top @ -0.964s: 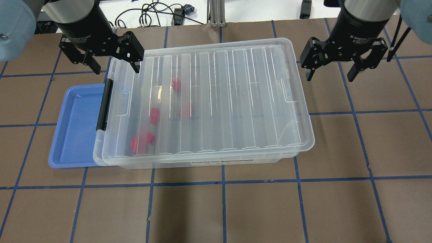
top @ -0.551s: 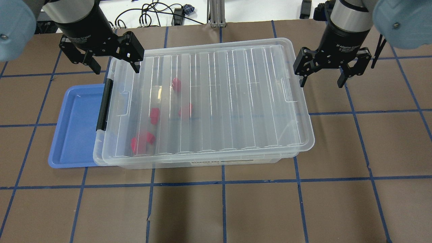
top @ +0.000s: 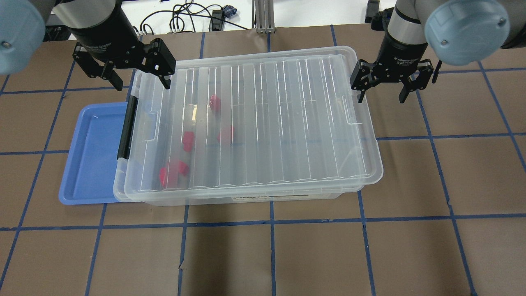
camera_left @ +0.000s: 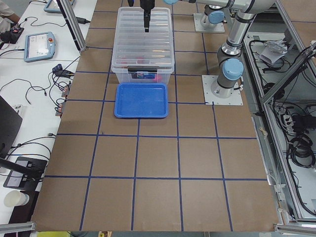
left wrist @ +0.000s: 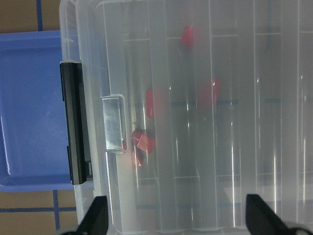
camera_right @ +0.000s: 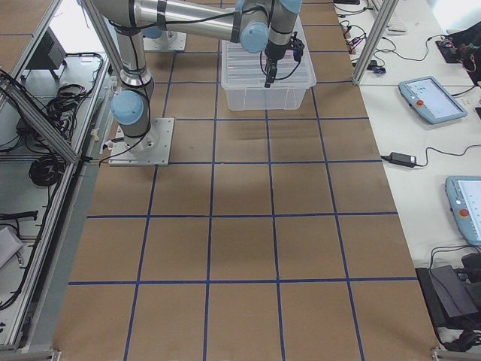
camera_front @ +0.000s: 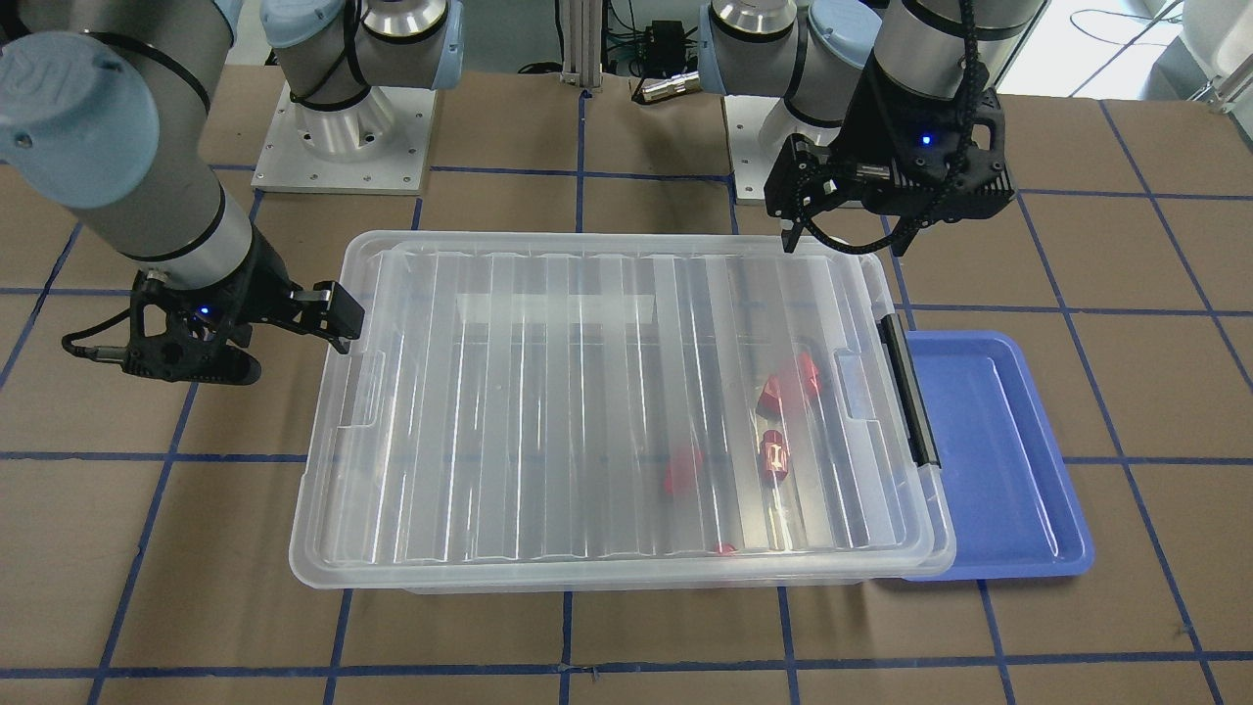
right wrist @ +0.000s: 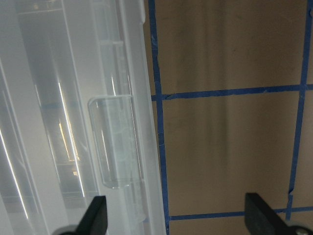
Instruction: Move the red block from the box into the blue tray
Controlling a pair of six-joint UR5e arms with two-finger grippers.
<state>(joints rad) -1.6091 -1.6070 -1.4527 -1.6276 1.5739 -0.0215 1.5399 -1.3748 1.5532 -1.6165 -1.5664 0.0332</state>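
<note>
The box [top: 372, 135] is a clear bin with its ribbed lid [top: 267, 123] on and a black latch [top: 126, 127] on its left end. Several red blocks lie inside, blurred through the lid. One elongated red block [camera_front: 774, 456] shows in the overhead view [top: 188, 140]; others lie near it [top: 227, 134]. The blue tray [top: 92, 156] sits beside the box's latch end. My left gripper [top: 141, 84] is open above the box's far left corner. My right gripper [top: 381, 98] is open just off the box's right end, its left finger at the rim.
The brown table [top: 271, 255] carries a grid of blue tape. The right wrist view shows the lid's clear handle tab [right wrist: 115, 142] at the box's right end, with bare table beside it. Cables [top: 193, 16] lie beyond the table's far edge.
My right gripper has moved left and toward the far side, up to the box's right end, still open. My left gripper, the box and the blocks have not moved.
</note>
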